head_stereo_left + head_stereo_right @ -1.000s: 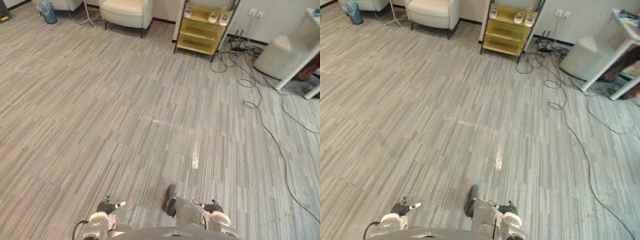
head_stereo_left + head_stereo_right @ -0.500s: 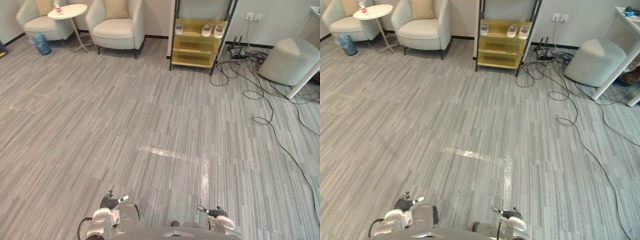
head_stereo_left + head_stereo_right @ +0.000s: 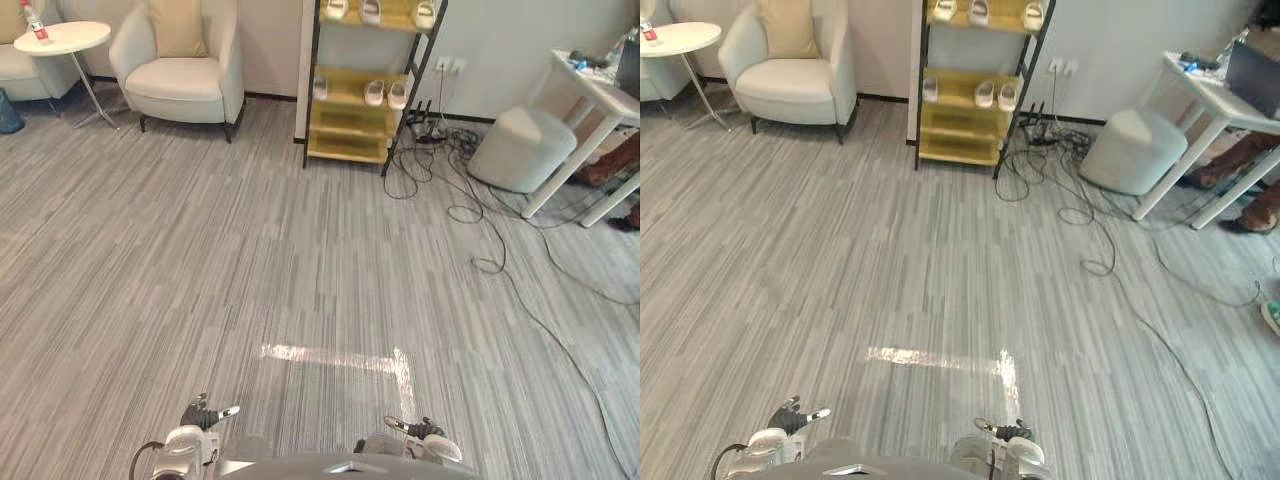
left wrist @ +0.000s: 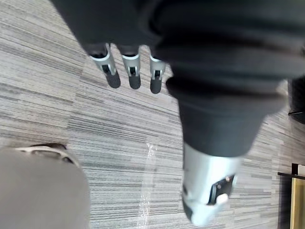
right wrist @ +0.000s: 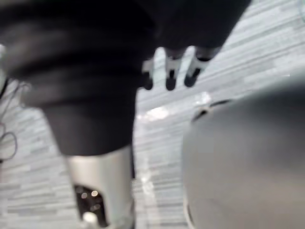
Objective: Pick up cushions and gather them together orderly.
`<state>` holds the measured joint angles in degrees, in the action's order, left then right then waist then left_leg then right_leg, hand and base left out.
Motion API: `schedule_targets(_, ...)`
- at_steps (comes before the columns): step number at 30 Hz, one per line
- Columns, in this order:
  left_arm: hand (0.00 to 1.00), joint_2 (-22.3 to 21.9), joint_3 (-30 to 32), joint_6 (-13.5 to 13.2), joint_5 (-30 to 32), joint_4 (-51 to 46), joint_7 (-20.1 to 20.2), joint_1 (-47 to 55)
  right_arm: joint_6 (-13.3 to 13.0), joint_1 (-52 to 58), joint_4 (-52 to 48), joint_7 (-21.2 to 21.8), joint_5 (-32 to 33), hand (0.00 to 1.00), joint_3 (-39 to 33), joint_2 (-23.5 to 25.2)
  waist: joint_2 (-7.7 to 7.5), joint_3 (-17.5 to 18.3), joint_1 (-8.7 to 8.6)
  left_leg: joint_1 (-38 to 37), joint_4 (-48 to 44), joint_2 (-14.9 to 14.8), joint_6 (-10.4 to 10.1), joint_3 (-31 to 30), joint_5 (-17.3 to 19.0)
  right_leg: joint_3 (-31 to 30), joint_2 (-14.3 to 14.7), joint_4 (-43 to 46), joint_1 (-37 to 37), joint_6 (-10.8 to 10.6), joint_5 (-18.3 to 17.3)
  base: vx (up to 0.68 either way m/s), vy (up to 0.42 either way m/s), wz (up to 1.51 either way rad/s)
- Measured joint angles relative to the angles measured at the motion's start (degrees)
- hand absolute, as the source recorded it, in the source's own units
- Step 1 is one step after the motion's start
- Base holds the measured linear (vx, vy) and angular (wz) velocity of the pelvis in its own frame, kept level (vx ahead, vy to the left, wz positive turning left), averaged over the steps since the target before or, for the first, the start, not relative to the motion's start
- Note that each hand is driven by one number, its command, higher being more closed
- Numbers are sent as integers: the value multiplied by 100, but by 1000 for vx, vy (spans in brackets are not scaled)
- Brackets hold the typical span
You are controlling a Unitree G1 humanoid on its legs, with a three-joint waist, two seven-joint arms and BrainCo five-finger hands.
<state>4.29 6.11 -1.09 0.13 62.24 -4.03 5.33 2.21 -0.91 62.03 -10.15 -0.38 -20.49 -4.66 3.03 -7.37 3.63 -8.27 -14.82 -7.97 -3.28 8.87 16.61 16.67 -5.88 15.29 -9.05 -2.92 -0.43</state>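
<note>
Both hands, left hand (image 4: 128,71) and right hand (image 5: 171,71), hang empty with fingers straight over bare floor (image 3: 300,260); one tan cushion (image 3: 178,27) leans upright in the far armchair (image 3: 180,80), so reaching it likely calls for walking closer.

Grey striped carpet floor (image 3: 200,260) with a shiny light patch on it. Cream armchair (image 3: 180,75) and a white round side table (image 3: 58,40) by the back wall, yellow shoe rack (image 3: 365,85), pale pouf (image 3: 520,148), white desk (image 3: 590,100).
</note>
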Motion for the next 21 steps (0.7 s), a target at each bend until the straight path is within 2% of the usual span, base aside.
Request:
schedule_targets(2, 0, -30, -12, 0, 3, 35, -25, -10, 1, 11, 7, 0, 0, 0, -15, -53, 128, 76, -24, 52, -97, -138, -109, -156, -64, 60, 167, -182, 55, 70, -64, 162, -177, -5)
schedule_targets(3, 0, -32, -26, -2, 2, 30, -26, -28, -4, 30, 7, -2, 4, 0, -30, -54, 123, 61, -52, 179, -322, -202, -118, -278, -70, 112, 234, -294, 154, 85, -96, 100, -169, 20)
schedule_targets(4, 0, -15, -65, -5, 5, 27, -11, -66, -20, 71, 13, -5, 19, 0, -35, -56, 123, 53, -61, 451, -950, -300, -130, -419, -80, 164, 328, -478, 352, 109, -161, 90, -157, 22)
schedule_targets(5, 0, 2, -63, -11, 4, -4, -8, -74, -27, 108, 29, -8, 22, 0, -40, -68, 134, 27, -14, 739, -1730, -403, -224, -466, -231, 189, 395, -615, 559, 122, -178, 96, -159, 19)
schedule_targets(7, 0, 9, -65, -11, 3, -23, -5, -63, -34, 154, 32, -16, 42, 0, -47, -68, 81, -26, 15, 1007, -2357, -493, -235, -461, -440, 229, 420, -717, 734, 139, -188, 59, -63, 10)
schedule_targets(8, 0, 23, -61, -11, 3, -31, -1, -56, -40, 223, 11, -28, 65, 0, -53, -70, 85, -26, 54, 1194, -2796, -546, -175, -433, -499, 249, 418, -806, 860, 145, -201, 98, -17, 13)
schedule_targets(9, 0, 8, -59, -14, 3, -49, -1, -56, -47, 251, -11, -32, 79, 0, -69, -77, 95, -29, 73, 1306, -2933, -554, -155, -413, -378, 249, 400, -868, 950, 139, -207, 176, 29, 15)
schedule_targets(10, 0, 6, -58, -19, 2, -97, 17, -58, -44, 246, -20, -34, 105, 0, -187, -54, 95, -41, 99, 1502, -2763, -464, -206, -364, -55, 249, 348, -946, 1047, 132, -192, 183, 110, 8)
schedule_targets(12, 0, 16, -58, -23, 1, -129, 46, -59, -39, 246, -4, -38, 114, 0, -279, -34, 65, -66, 112, 1533, -2197, -304, -227, -347, 46, 248, 250, -951, 1134, 67, -193, 113, 127, 3)
schedule_targets(13, 0, 12, -63, -19, 2, -130, 50, -51, -38, 253, -6, -38, 112, 0, -281, -46, 72, -64, 107, 1514, -1539, -161, -272, -378, -10, 244, 188, -939, 1164, -35, -203, 81, 187, -5)
schedule_targets(14, 0, -43, -53, -14, -3, -117, 56, -39, -45, 251, -6, -38, 110, 0, -284, -68, 128, -67, 119, 1458, -874, -42, -124, -430, -324, 170, 173, -906, 1157, -153, -222, 130, 251, -19)
schedule_targets(15, 0, 36, -55, -15, 3, -100, 56, -15, -43, 250, -10, -36, 116, 0, -280, 28, 56, -50, 182, 1278, -527, 181, -70, -296, -437, -43, 56, -995, 1151, -270, -148, 133, 190, -15)
schedule_targets(16, 0, 73, -50, -11, 4, -90, 54, -27, -45, 246, -11, -32, 106, 0, -270, 68, -95, -9, 156, 1225, -447, 284, -10, -283, -476, -48, -12, -1088, 1182, -312, -97, 191, 153, -8)
schedule_targets(17, 0, 101, -46, -13, 3, -90, 53, -43, -42, 240, -1, -31, 105, 0, -274, 98, -144, -39, 151, 1194, -443, 354, 18, -262, -490, -60, -66, -1177, 1228, -341, -57, 200, 159, 10)
schedule_targets(19, 0, 95, 51, -11, 3, -85, 58, -32, -45, 248, -31, -35, 88, 0, -340, 178, -189, -77, 199, 1084, -400, 537, 32, -261, -486, -176, -189, -1320, 1345, -289, -25, 179, 180, 1)
schedule_targets(21, 0, 70, 62, -10, 4, -87, 58, -34, -48, 243, -38, -29, 45, 0, -336, 218, -171, -81, 221, 983, -396, 586, 88, -263, -453, -201, -212, -1363, 1447, -282, -27, 101, 70, -7)
